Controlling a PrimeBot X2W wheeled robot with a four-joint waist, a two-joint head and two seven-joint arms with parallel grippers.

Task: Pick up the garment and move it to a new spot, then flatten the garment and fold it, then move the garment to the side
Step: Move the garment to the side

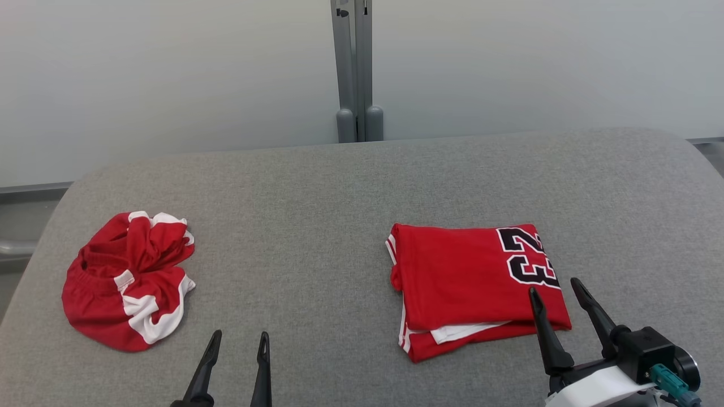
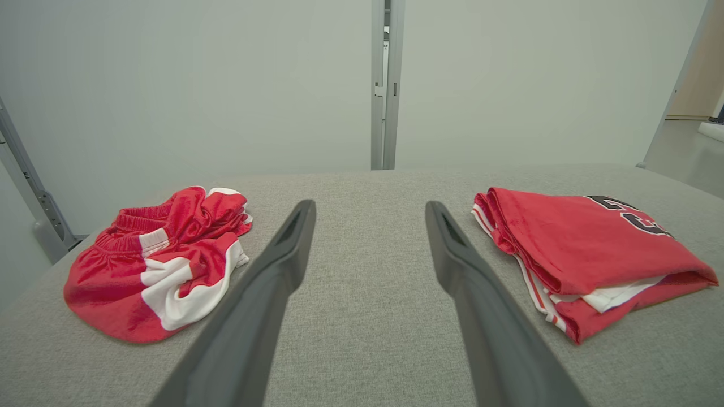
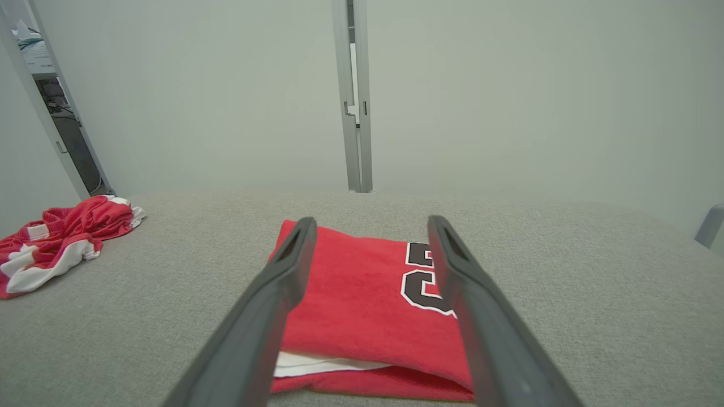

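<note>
Two red garments lie on the grey cloth-covered table (image 1: 317, 192). A crumpled red and white garment (image 1: 127, 282) (image 2: 164, 265) (image 3: 56, 237), with an elastic waistband, is bunched at the left. At the right lies a folded red jersey (image 1: 464, 277) (image 2: 577, 249) (image 3: 356, 288) with a black number on it. My left gripper (image 1: 239, 339) (image 2: 369, 209) is open over bare table between the two, holding nothing. My right gripper (image 1: 554, 286) (image 3: 370, 223) is open at the jersey's near right corner, its fingers above the cloth and gripping nothing.
A grey metal post (image 1: 355, 68) rises behind the table's far edge in front of pale wall panels. The table's far corners are rounded. Bare grey surface spreads between the garments and along the far side.
</note>
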